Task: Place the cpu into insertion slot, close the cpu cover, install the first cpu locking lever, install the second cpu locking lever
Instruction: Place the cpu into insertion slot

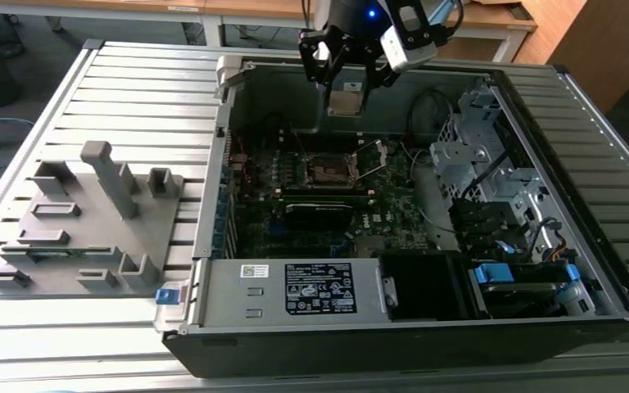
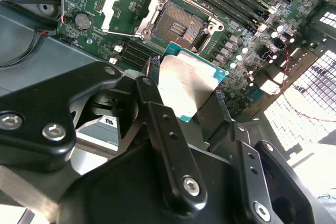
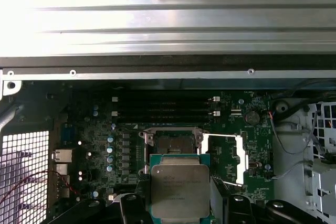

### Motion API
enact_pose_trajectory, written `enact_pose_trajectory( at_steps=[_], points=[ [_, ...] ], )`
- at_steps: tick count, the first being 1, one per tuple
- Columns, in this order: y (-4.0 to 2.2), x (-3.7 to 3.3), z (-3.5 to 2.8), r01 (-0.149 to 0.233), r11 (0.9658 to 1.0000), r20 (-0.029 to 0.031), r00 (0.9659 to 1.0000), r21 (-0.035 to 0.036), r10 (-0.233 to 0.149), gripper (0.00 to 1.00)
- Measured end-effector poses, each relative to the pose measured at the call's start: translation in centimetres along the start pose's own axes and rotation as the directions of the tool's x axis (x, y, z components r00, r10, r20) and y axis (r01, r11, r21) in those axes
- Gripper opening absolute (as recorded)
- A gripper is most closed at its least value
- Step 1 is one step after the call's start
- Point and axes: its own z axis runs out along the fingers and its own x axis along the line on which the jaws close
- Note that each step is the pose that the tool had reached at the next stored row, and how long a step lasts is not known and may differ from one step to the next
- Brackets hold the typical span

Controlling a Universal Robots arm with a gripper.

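Silver-topped cpu [image 3: 180, 190], pinched by the gripper [image 3: 180, 202], hangs seemingly above the insertion slot [image 3: 170, 142] (cpu cover [image 3: 242, 153] raised).

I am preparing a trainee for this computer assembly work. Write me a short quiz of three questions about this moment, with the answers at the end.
1. True or false: the black metal pincer is shut on the small flat square silver-grey cpu.
2. Fill in the missing word: the small square dark insertion slot with the silvery metal rim is ____ (empty / filled).
3. Choose one. The thin silvery square metal cpu cover is: A) closed over the slot; B) open, beside the slot; C) held in the pincer.

Key: 1 true; 2 empty; 3 B.
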Motion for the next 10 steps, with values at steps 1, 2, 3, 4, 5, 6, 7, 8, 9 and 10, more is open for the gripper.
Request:
enact_pose_trajectory(
  at_steps=[1,2,3,4,5,6,7,8,9,10],
  points=[
    [0.0,0.0,0.0,0.0,1.0,0.0,1.0,0.0,0.0,0.54],
    [0.0,0.0,0.01,0.0,1.0,0.0,1.0,0.0,0.0,0.54],
    [0.0,0.0,0.03,0.0,1.0,0.0001,1.0,-0.0002,0.0,0.54],
    [0.0,0.0,0.06,0.0,1.0,0.0001,1.0,-0.0002,0.0,0.54],
    [-0.01,0.0,0.09,0.0,1.0,0.0001,1.0,-0.0002,0.0,0.54],
    [-0.01,0.0,0.12,0.0,1.0,0.0,1.0,-0.0001,0.0,0.54],
    [-0.01,0.0,0.16,0.0,1.0,0.0,1.0,-0.0001,0.0,0.54],
    [-0.02,0.0,0.2,0.0,1.0,0.0,1.0,-0.0001,0.0,0.54],
    [-0.02,-0.01,0.24,0.0,1.0,0.0,1.0,-0.0001,0.0,0.54],
    [-0.02,-0.01,0.26,0.0,1.0,0.0,1.0,0.0,0.0,0.54]
  ],
)
